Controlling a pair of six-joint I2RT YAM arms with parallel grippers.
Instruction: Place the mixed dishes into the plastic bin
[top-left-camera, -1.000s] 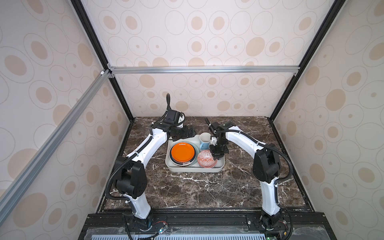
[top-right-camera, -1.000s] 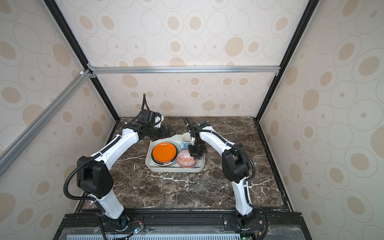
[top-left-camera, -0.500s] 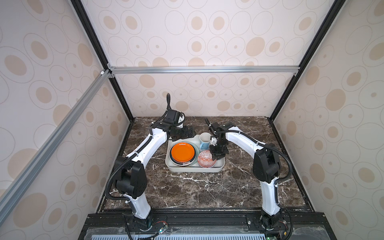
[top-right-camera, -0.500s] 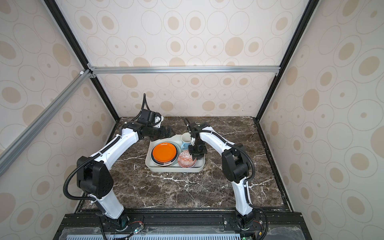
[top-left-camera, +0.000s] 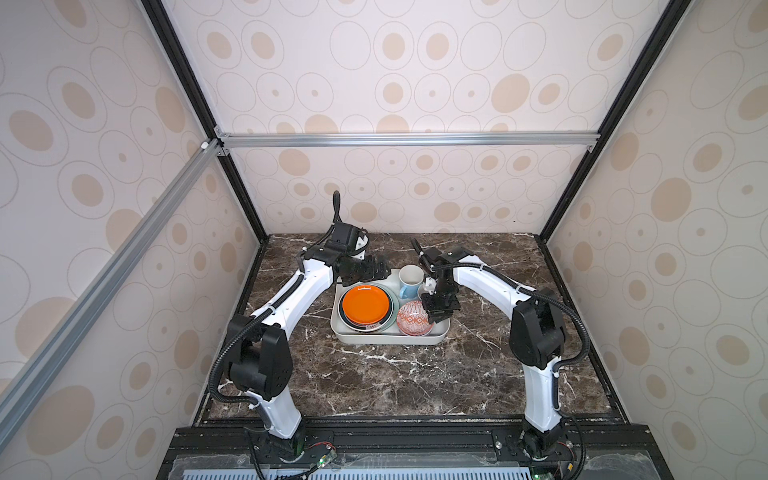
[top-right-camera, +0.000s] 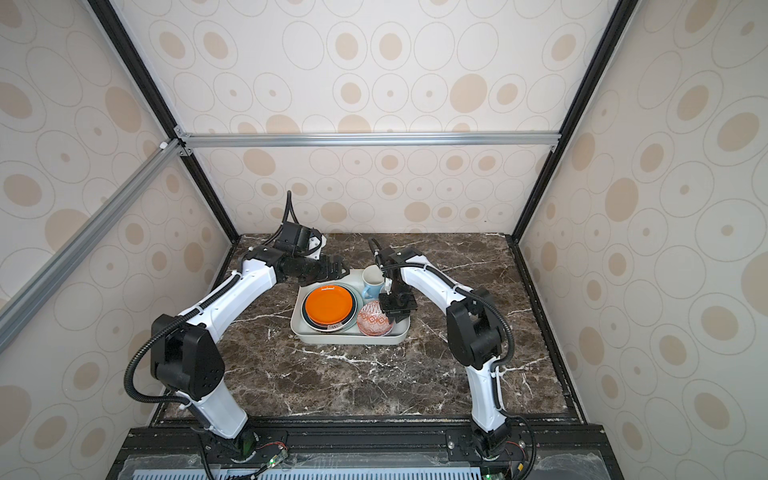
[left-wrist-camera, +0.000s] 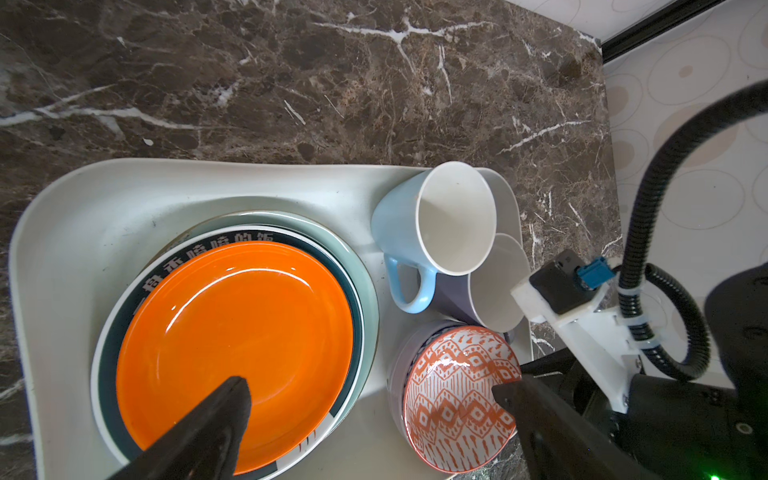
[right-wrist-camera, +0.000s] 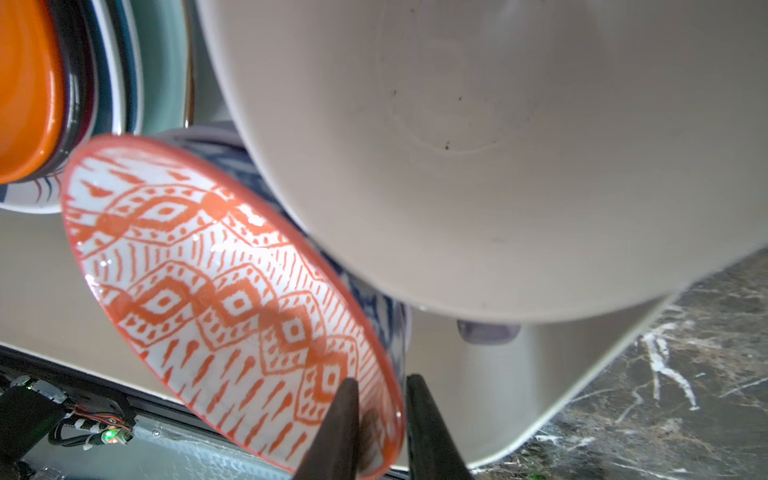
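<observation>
While the patterned bowl (right-wrist-camera: 216, 266) lies tilted at four o'clock in the bin (top-left-camera: 388, 338), just as a second ago, the right hand (right-wrist-camera: 381, 379) straddles its rim, narrow. Pinching or loosed, I cannot tell. The left hand (left-wrist-camera: 368, 384) gapes wide at eleven. Every dish seen is in! Chinese characters ring the dark-rimmed plate (left-wrist-camera: 245, 241), ending 的饭.

Under the orange plate (left-wrist-camera: 232, 353) I see only rims of the plates (left-wrist-camera: 137, 291) beneath. The blue mug (left-wrist-camera: 399, 224) and a camera mount (left-wrist-camera: 557, 291) cover part of the lavender mug (left-wrist-camera: 494, 286). The right gripper (right-wrist-camera: 382, 380) straddles the bowl (right-wrist-camera: 232, 299) rim, fingers (right-wrist-camera: 336, 428) cut off at the frame edge; perhaps pinching it, I can't tell.
</observation>
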